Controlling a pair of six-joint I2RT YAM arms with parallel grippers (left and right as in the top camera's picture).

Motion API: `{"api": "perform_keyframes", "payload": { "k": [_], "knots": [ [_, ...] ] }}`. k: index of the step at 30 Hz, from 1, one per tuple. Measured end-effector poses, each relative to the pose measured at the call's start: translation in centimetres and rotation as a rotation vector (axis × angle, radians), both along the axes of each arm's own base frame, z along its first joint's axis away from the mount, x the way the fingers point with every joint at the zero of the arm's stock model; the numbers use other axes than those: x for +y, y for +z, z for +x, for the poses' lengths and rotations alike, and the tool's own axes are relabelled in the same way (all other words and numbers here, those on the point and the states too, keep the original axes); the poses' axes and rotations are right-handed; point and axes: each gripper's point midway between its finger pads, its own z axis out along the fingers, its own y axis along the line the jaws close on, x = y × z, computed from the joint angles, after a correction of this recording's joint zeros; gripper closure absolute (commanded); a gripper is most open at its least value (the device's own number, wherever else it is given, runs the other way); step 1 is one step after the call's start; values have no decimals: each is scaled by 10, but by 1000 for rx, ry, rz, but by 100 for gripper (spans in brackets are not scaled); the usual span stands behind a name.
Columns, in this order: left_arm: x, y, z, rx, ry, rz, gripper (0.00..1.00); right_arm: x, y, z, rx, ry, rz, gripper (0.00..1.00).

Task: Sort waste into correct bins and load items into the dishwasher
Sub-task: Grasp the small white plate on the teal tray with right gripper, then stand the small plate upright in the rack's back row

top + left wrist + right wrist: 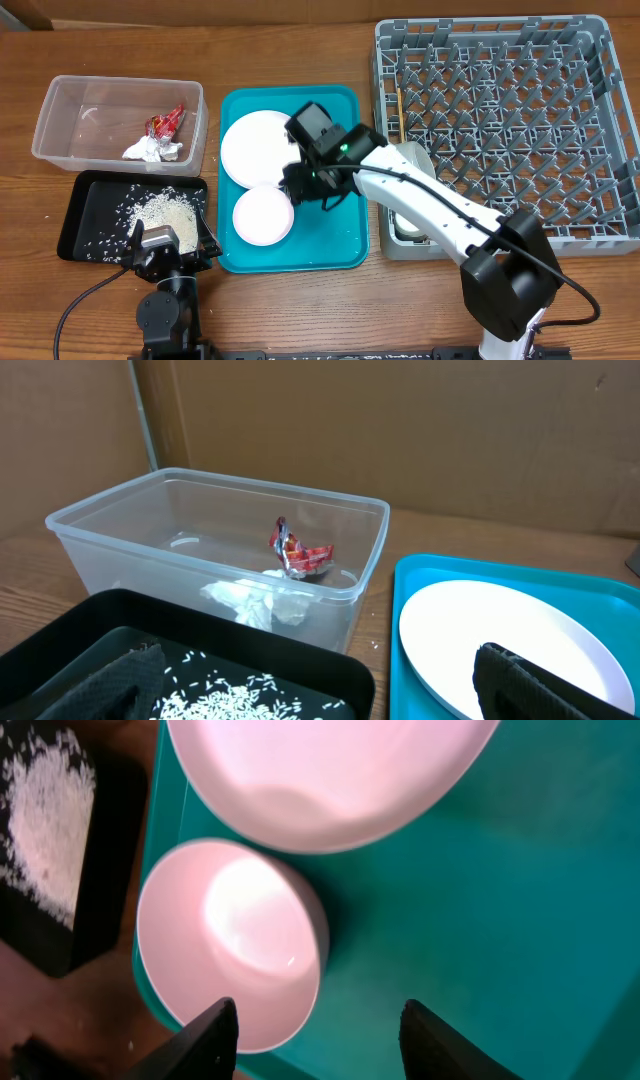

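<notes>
- Teal tray (345, 105) sat mid-table in the overhead view. It carried the plate (250, 145) at its far end and the bowl (263, 215) nearer, their rims touching or almost so.
- Over the bowl's right rim hung the right gripper (300, 190), its arm reaching in from the rack (500, 130) side.
- At the right stood the rack, with the chopsticks (402, 110) showing by its left wall. A pale round piece near them was mostly hidden by the arm.
- At far left the tub (60, 120) held the wrapper (166, 122) and the tissue (150, 150). Just in front of it the black tray (85, 190) held the rice (160, 212).
- At that tray's near edge sat the left gripper (170, 232).
- From the left wrist, its fingers (110, 685) stood wide apart and empty, one over the black tray, the other over the plate. Wrapper and tissue lay together against the tub's near wall.
- From the right wrist, its fingers (210, 1040) stood apart with nothing clamped. The bowl's rim lay between them and one finger overlapped its edge. Whether it touched could not be told. The plate filled the top of the frame, just meeting the bowl, with rice at the corner.
</notes>
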Motion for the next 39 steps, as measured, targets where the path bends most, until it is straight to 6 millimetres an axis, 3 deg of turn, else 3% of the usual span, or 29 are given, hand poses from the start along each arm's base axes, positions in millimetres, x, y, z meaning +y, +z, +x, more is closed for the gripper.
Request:
{"api": "perform_keyframes", "payload": {
  "k": [7,14,18,20,23,25,28,29,30,32,33,34,37,39],
  "knots": [
    [0,0,0,0,0,0,0,4,-49,-21,82,-42,63,56],
    [0,0,0,0,0,0,0,13,-56,-26,97,-119,79,91],
    [0,0,0,0,0,0,0,10,-62,-30,115,-153,43,96],
    [0,0,0,0,0,0,0,-10,-64,-33,119,-188,-52,96],
    [0,0,0,-1,0,0,0,-38,-47,-25,40,-222,-180,96],
    [0,0,0,0,0,0,0,-57,-22,-13,-58,-255,-245,96],
    [0,0,0,0,0,0,0,-89,36,14,-282,-337,-324,96],
    [0,0,0,0,0,0,0,-106,69,26,-401,-393,-349,96],
    [0,0,0,0,0,0,0,-121,90,32,-477,-435,-378,96],
    [0,0,0,0,0,0,0,-168,139,42,-654,-560,-482,96],
    [0,0,0,0,0,0,0,-189,152,44,-705,-605,-545,96],
    [0,0,0,0,0,0,0,-217,163,47,-757,-658,-649,96],
    [0,0,0,0,0,0,0,-273,169,58,-812,-771,-863,96],
    [0,0,0,0,0,0,0,-297,168,62,-810,-814,-950,96]
  ]
}}
